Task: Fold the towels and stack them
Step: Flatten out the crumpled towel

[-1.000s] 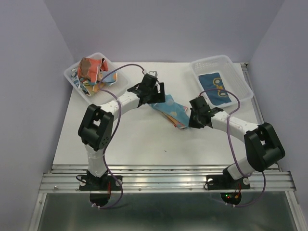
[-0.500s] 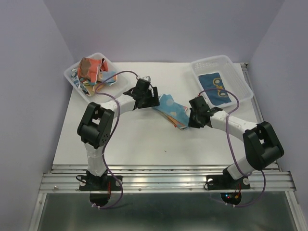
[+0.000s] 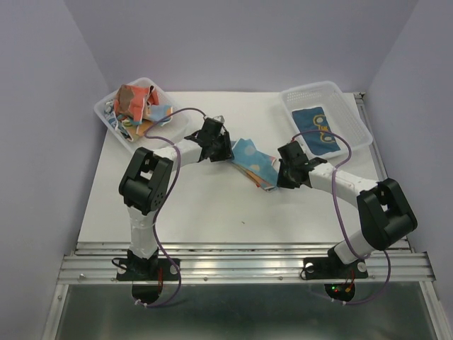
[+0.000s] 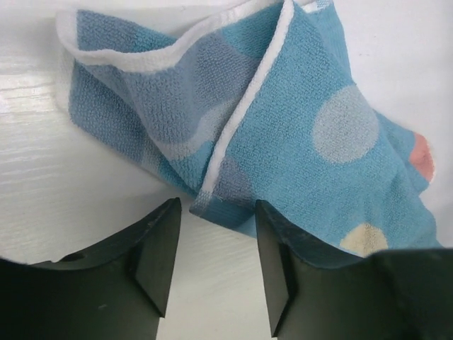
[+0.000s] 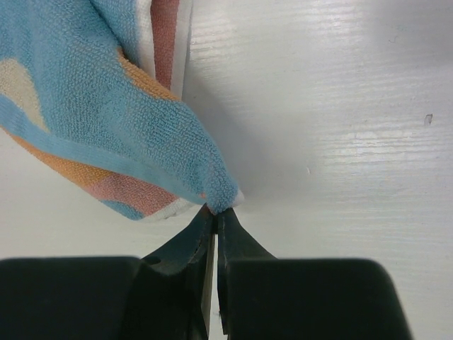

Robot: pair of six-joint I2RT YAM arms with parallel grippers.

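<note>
A blue towel with pale and orange dots (image 3: pixel 253 161) lies crumpled on the white table between the two arms. My left gripper (image 3: pixel 225 152) is open at the towel's left end; in the left wrist view a folded corner of the towel (image 4: pixel 233 191) lies just beyond the gap between my fingertips (image 4: pixel 214 234). My right gripper (image 3: pixel 277 177) is shut on the towel's right corner (image 5: pixel 219 198), pinched at the fingertips. A folded dark blue towel (image 3: pixel 316 129) lies in the right basket. Several crumpled orange and red towels (image 3: pixel 134 105) fill the left basket.
A clear plastic basket (image 3: pixel 106 108) stands at the back left and another (image 3: pixel 354 113) at the back right. Purple cables loop over both arms. The table's metal rail (image 3: pixel 241 258) runs along the near edge.
My left gripper has moved down and slightly left, off the towel's upper left part, and now sits low at its left end. The right gripper has stayed put.
</note>
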